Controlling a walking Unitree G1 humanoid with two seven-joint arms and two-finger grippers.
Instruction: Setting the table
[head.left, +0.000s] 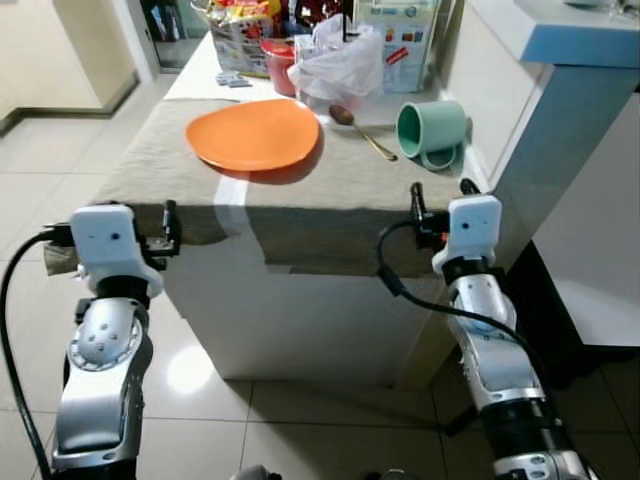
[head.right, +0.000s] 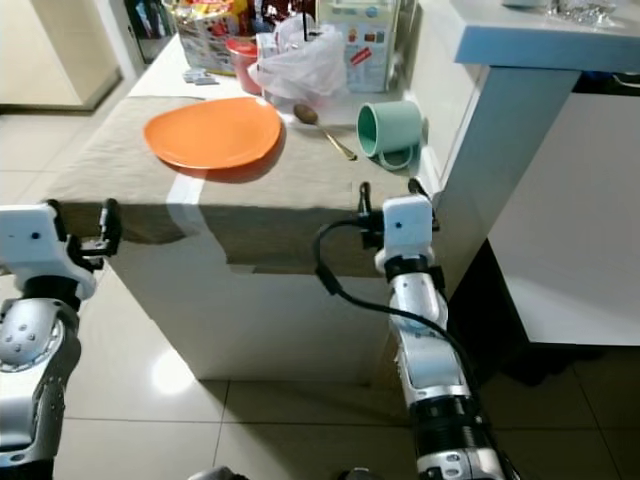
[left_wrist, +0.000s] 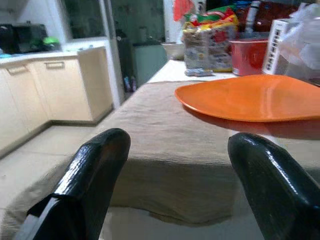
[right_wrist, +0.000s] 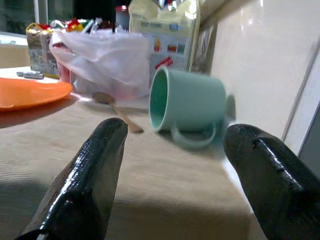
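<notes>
From the head views, a surface (head.left: 150, 170) draped in a beige cloth is seen carrying an orange plate (head.left: 254, 133), a spoon (head.left: 360, 130) just beside it and a green mug (head.left: 432, 131) lying on its side near the wall. Both arms are held raised at the near edge, presumably so the items can be reached: the left gripper (head.left: 170, 228) at the left corner, the right gripper (head.left: 440, 200) in front of the mug.

In the left wrist view, the left gripper's fingers (left_wrist: 92, 180) are spread apart, holding nothing, and are aimed at the plate.

In the right wrist view, the right gripper's fingers (right_wrist: 95, 170) are likewise spread and empty, framing the tipped mug, which probably needs righting.
</notes>
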